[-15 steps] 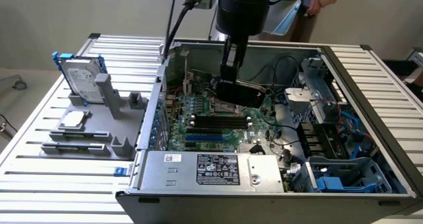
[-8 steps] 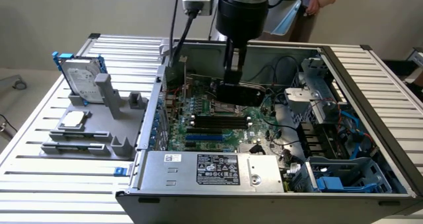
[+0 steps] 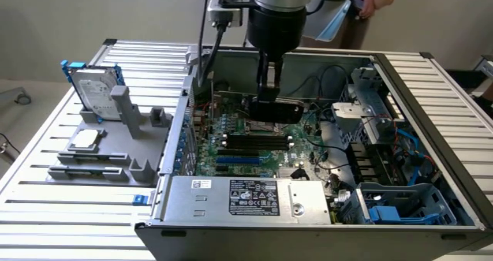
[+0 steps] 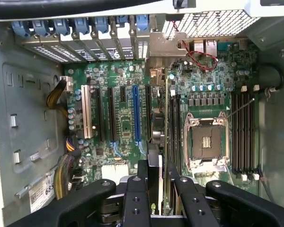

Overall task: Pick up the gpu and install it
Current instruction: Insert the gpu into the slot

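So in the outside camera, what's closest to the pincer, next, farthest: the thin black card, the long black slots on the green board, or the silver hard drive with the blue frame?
1. Thin black card: gripped in the pincer.
2. Long black slots: on the green board just beneath.
3. Silver hard drive: outside the computer case, on the exterior view's left.

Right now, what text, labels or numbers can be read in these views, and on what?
"68": white sticker on the grey metal panel, rest unreadable.
Power supply label: too small to read.
Hard drive label: too small to read.
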